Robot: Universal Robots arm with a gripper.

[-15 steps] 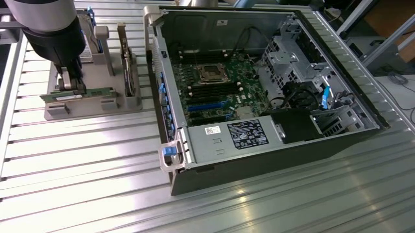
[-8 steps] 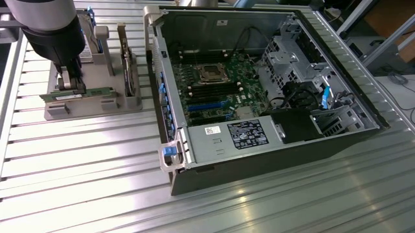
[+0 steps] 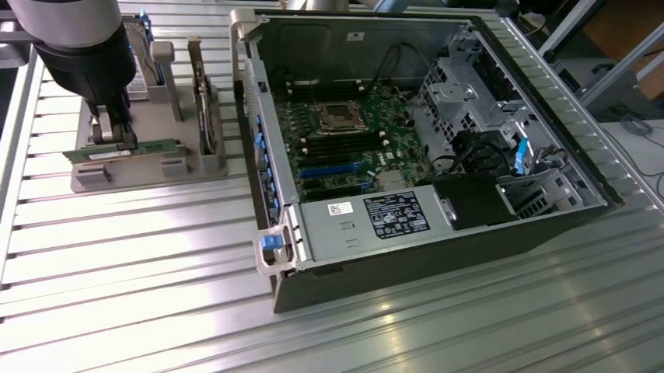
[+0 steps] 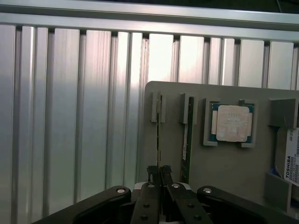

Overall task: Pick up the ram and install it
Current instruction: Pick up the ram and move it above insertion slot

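Observation:
The ram (image 4: pixel 158 135) is a thin green stick held on edge just above its slot in the grey holder tray (image 4: pixel 224 168). My gripper (image 4: pixel 159 171) is shut on its top edge, and the black fingertips (image 4: pixel 152 173) press together around it. In the exterior view the gripper (image 3: pixel 112 137) reaches down to the ram (image 3: pixel 130 151), whose white label shows, at the left of the table. A second stick like it (image 4: pixel 187 140) stands in the neighbouring slot. The open computer case (image 3: pixel 415 155) lies at the exterior view's right, with the motherboard (image 3: pixel 343 148) and its dark memory slots exposed.
A square silver processor chip (image 4: pixel 232 123) sits in a pocket of the tray beside the sticks, and a labelled drive (image 4: pixel 289 165) is at the tray's edge. Taller cards (image 3: pixel 202 109) stand upright in the tray (image 3: pixel 155 175). The ribbed metal table (image 3: pixel 124 256) surrounds everything.

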